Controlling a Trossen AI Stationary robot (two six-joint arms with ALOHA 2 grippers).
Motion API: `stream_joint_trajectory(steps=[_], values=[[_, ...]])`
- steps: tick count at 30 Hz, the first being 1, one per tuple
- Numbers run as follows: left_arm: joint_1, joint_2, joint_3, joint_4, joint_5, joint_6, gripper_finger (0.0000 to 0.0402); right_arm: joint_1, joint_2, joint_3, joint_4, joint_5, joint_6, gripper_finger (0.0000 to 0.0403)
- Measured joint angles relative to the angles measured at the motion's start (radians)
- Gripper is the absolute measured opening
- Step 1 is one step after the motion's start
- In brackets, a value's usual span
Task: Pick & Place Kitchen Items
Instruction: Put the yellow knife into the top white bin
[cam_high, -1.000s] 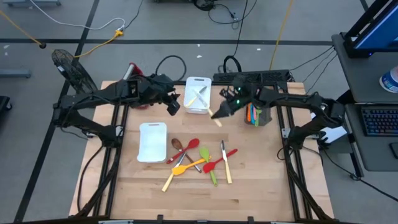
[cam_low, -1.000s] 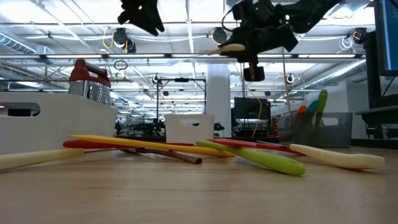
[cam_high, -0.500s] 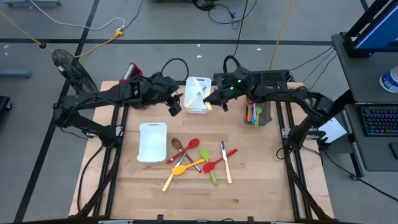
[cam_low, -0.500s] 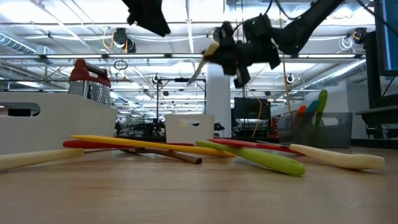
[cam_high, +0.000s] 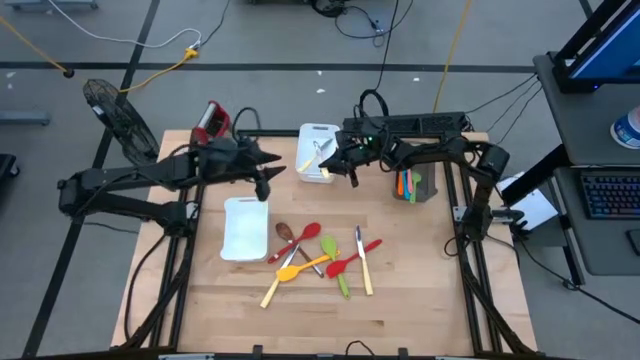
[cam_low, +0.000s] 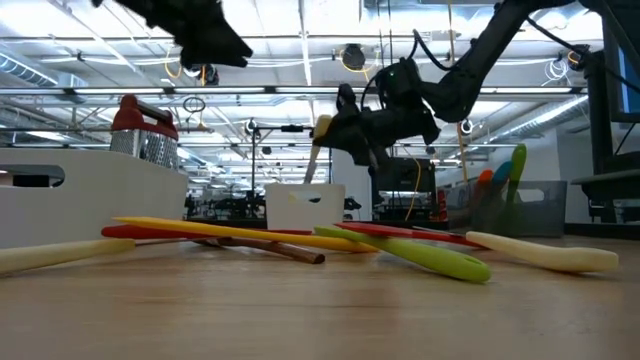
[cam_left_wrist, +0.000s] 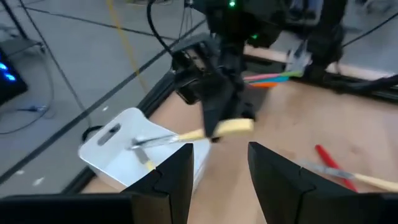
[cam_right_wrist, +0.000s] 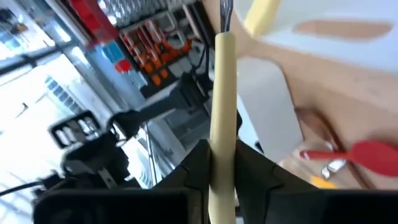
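Placing step: your right gripper (cam_high: 335, 164), clenched on a cream-handled utensil (cam_low: 319, 145), hangs at the white tray (cam_high: 318, 131) by the table's (cam_high: 420, 290) far edge. Next, lower and release inside. Your left gripper (cam_high: 262, 181) waits released nearby.

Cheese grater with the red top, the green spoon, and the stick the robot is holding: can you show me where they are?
Grater (cam_low: 143, 135): low view, steel body under the red top.
Green spoon (cam_low: 425, 255): low view, middle of it.
Cream-handled utensil (cam_left_wrist: 221, 129): left wrist view, handle, in the right gripper (cam_left_wrist: 214, 115).
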Motion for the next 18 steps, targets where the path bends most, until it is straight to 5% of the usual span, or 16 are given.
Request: stream_joint_trajectory(steps=[18], values=[[0.054,-0.302,-0.338,0.166,0.159,-0.131,0.0154,-0.014,0.051,0.0,-0.029,0.185,0.021,0.0045]])
